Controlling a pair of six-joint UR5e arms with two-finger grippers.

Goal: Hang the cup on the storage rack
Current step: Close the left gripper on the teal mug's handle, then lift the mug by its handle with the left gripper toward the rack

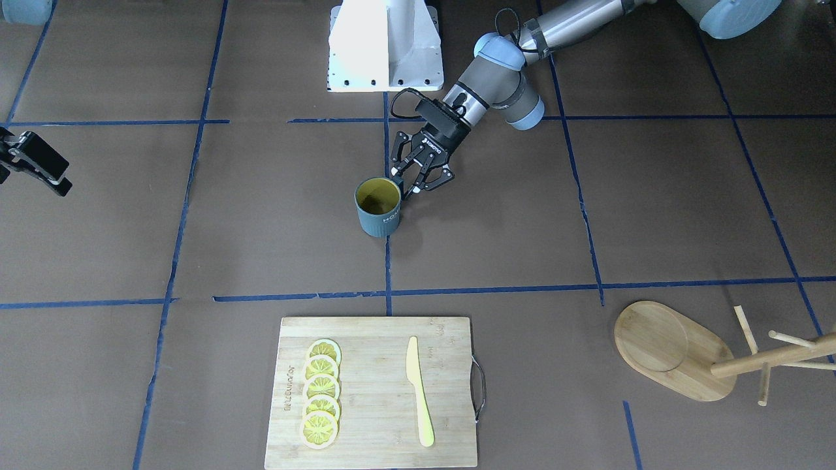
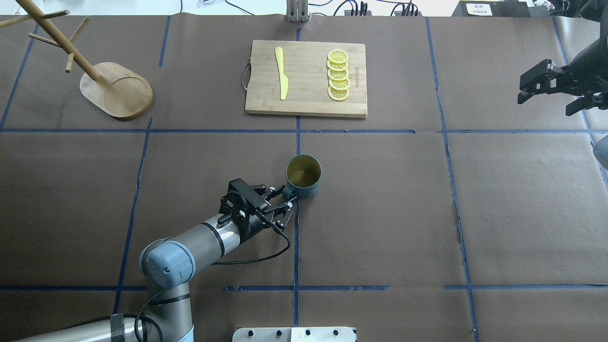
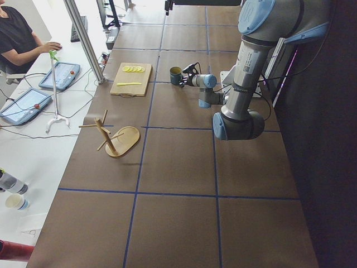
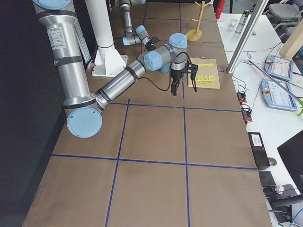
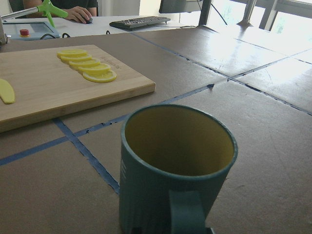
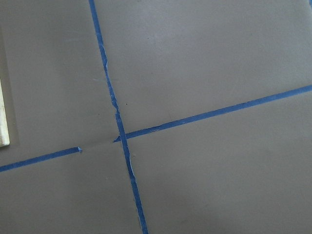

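Note:
The dark blue-grey cup with a yellow inside stands upright near the table's middle; it also shows in the front view. Its loop handle points toward my left gripper, which is half open and closing, with its fingertips on either side of the handle and low over the table. The wooden storage rack stands at the far left, its post and pegs bare; it also shows in the front view. My right gripper is open and empty, raised at the far right.
A rectangular cutting board lies beyond the cup, with several lemon slices and a yellow knife on it. Blue tape lines cross the brown table cover. The robot's white base is on the near side of the cup.

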